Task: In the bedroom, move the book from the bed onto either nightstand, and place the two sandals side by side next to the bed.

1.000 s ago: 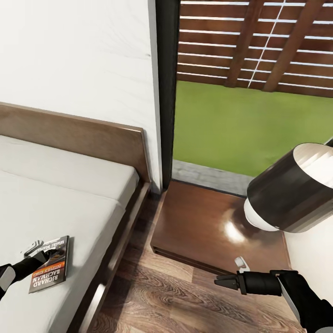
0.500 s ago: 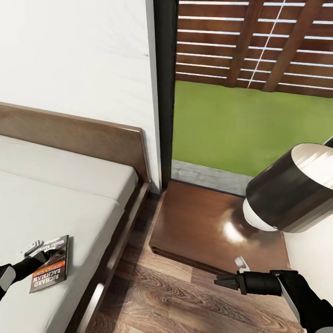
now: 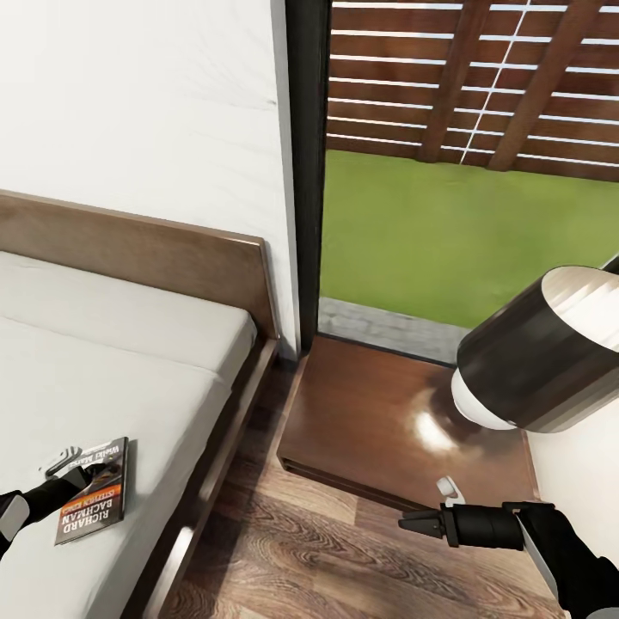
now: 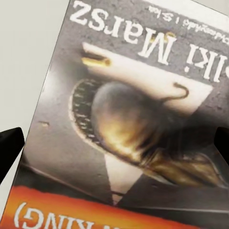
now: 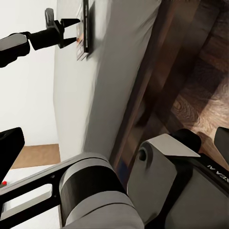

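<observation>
The book (image 3: 92, 492) lies flat on the off-white mattress of the bed (image 3: 129, 344), near its edge. Its dark cover has an orange band and white lettering. My left gripper (image 3: 89, 471) stands open right over the book, and in the left wrist view the cover (image 4: 124, 119) spans the space between the two fingertips (image 4: 9, 148). The right wrist view shows the same gripper (image 5: 71, 32) with its jaws spread at the book (image 5: 86, 28). My right gripper (image 3: 402, 521) hangs open and empty over the floor in front of the nightstand (image 3: 378, 413). The sandals are out of view.
A large lamp shade (image 3: 542, 361) hangs over the nightstand's right side. A gap of wood-plank floor (image 3: 284, 550) runs between bed frame and nightstand. Behind the nightstand a tall dark-framed window (image 3: 308, 172) looks onto grass and a slatted fence.
</observation>
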Available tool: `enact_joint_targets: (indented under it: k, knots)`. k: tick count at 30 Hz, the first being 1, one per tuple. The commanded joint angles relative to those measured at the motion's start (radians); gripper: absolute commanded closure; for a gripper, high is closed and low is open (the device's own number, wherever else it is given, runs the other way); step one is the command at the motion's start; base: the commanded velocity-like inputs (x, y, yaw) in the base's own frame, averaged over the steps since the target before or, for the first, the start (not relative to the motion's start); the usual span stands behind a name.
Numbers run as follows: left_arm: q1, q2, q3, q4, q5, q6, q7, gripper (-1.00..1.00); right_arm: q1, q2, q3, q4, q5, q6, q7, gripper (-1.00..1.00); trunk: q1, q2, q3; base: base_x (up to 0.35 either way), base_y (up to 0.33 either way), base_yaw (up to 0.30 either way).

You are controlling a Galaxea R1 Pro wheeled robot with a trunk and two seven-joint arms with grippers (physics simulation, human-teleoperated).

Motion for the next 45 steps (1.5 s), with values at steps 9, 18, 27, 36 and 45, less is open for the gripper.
enact_joint_targets:
  k: [9, 18, 27, 36, 45]
  knots:
    - [-0.001, 0.000, 0.008, -0.001, -0.002, 0.008, -0.005, -1.00, 0.000, 0.000, 0.001, 0.001, -0.001, 0.010, 0.003, -1.00, 0.000, 0.000, -0.001, 0.000, 0.000, 0.000]
    - [-0.001, 0.000, 0.008, -0.001, -0.002, 0.008, -0.005, -1.00, 0.000, 0.000, 0.001, 0.001, 0.000, 0.011, 0.003, -1.00, 0.000, 0.000, -0.001, 0.000, 0.000, 0.000]
    - [-0.001, -0.002, 0.008, -0.001, -0.002, 0.008, -0.005, -1.00, 0.000, 0.000, 0.001, 0.001, 0.000, 0.011, 0.003, -1.00, 0.000, 0.000, -0.001, 0.000, -0.103, 0.000]
    - [-0.001, -0.002, 0.008, -0.001, -0.002, 0.008, -0.005, -1.00, 0.000, 0.000, 0.001, 0.001, 0.000, 0.012, 0.003, -1.00, 0.000, 0.000, -0.001, 0.000, -0.006, 0.000]
    - [-0.001, -0.002, 0.008, 0.000, -0.002, 0.006, -0.005, -1.00, 0.000, 0.000, 0.000, 0.001, 0.000, 0.012, 0.003, -1.00, 0.000, 0.000, -0.001, 0.000, -0.062, 0.000]
